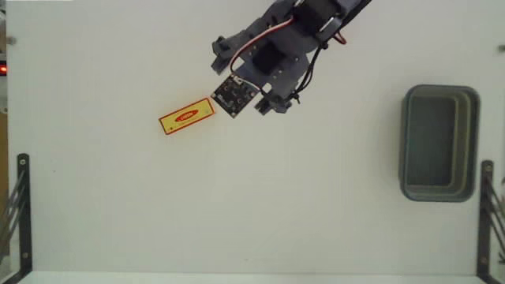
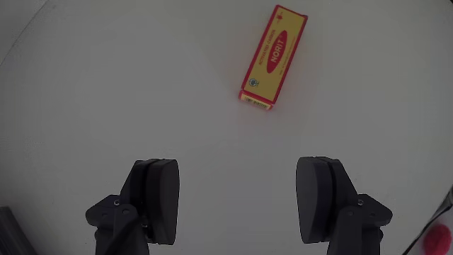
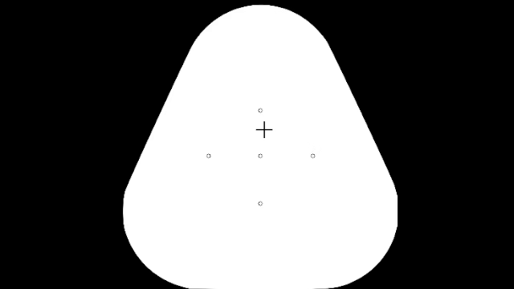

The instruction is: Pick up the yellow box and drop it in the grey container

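End effector wide open, empty, at bottom of wrist view, fingers well apart. Yellow box flat on white surface, upper centre-right of wrist view, tilted, not yet between fingers. Best approach, prob.: shift fwd & slightly right, rotate to straddle narrow width, descend, then close. Grey container at far right of fixed view, well apart from box.

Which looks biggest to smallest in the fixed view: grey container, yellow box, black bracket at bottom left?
1. grey container, clearly largest.
2. black bracket, long but thin.
3. yellow box, smallest.
All sit at table level, so camera distance barely skews this.
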### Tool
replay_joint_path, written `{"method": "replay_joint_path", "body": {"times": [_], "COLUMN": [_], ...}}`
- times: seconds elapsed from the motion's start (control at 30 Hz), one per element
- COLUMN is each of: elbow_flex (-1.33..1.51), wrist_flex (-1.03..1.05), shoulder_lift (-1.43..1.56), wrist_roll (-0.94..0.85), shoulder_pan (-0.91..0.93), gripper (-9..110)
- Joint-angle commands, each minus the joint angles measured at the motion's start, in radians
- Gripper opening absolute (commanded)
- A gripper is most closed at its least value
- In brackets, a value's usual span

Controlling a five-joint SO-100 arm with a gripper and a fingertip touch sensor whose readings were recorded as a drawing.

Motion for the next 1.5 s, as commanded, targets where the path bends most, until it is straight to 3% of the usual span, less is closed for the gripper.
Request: {"method": "replay_joint_path", "body": {"times": [0.0, 0.83, 1.47], "elbow_flex": [-0.003, -0.003, -0.057], "wrist_flex": [-0.001, -0.003, -0.192], "shoulder_lift": [0.037, 0.034, -0.208], "wrist_roll": [0.005, 0.005, 0.005], "shoulder_pan": [0.013, 0.052, 0.052], "gripper": [110, 110, 110]}}
